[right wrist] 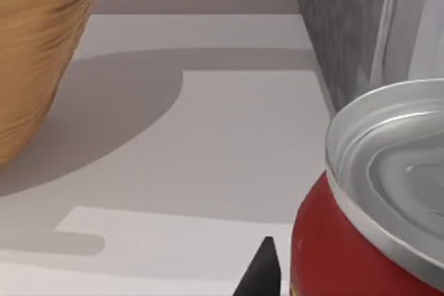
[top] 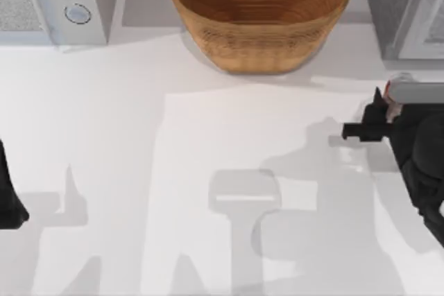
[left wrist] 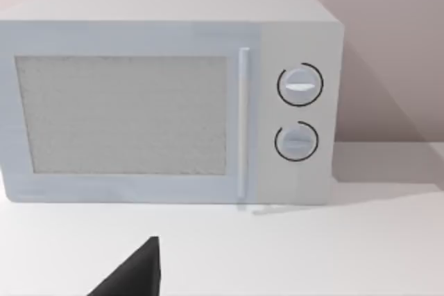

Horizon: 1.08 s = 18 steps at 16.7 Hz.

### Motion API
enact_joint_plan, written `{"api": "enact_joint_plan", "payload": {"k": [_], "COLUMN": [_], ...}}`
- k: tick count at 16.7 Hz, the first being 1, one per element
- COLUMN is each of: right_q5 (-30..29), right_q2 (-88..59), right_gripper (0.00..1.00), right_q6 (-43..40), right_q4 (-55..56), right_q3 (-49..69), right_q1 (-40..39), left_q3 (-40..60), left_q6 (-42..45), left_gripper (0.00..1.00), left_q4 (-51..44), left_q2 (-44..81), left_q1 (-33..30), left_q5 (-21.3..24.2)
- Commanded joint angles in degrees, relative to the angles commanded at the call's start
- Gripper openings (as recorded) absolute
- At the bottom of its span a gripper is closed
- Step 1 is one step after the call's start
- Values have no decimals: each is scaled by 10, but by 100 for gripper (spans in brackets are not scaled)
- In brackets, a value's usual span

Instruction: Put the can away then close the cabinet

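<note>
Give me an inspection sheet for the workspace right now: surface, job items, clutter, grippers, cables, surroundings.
Surface: white table, arm shadows across it.
Job's things: can, red with silver top, at the right gripper near the cabinet, which stands at the table's back right corner; whether its door is open cannot be told.
Clutter: woven bowl at back centre; microwave at back left, door shut.
Grippers: right gripper at the right edge by the can, grip not clear; left gripper parked at the left edge.
Cables: nothing seen.
Surroundings: plain pale wall behind the table.
</note>
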<state>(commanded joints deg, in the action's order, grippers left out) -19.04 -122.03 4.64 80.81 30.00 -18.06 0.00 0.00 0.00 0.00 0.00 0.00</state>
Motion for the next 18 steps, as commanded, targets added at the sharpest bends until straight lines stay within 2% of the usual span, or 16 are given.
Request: {"api": "enact_joint_plan", "payload": {"k": [10,13,18], "right_q5": [3,3,3], "right_q2": [306,349,349], "right_gripper": [0,0,0], "right_q6": [1,1,2], "right_q4": [-359,-402,-402], "right_q3": [39,45,43], "right_q1": [1,1,1], "left_q3": [0,0,0], "left_q6": [0,0,0], "left_gripper": [100,100,100], "left_q4": [0,0,0], "left_q2": [0,0,0], "left_q1": [0,0,0], "left_q5": [0,0,0]}}
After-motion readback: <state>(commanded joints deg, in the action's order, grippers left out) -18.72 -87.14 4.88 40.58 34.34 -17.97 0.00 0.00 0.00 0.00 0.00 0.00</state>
